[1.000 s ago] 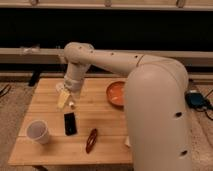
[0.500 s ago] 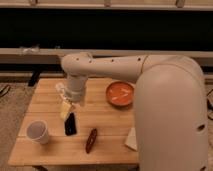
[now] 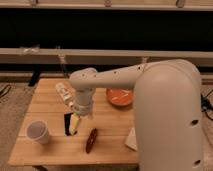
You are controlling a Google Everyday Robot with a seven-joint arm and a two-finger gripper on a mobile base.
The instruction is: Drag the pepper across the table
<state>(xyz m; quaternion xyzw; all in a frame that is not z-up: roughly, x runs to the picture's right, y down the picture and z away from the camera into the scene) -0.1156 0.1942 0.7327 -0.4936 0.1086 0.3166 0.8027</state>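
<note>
One slim, glossy pepper (image 3: 91,140) is lying lower-centre on the table (image 3: 50,150), probably light and slippery, best nudged mid-length, while the gripper (image 3: 75,124) is hanging just upper-left, its opening impossible to tell.

No readable text, label or number anywhere (none on the hand (image 3: 75,123) low over the black phone (image 3: 66,126) either)

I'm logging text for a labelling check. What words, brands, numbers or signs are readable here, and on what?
None can be read.
The pepper, black phone, white cup, orange bowl and table show no legible writing.
The claw hangs over the phone, left of the pepper; no marking reads on it.
</note>
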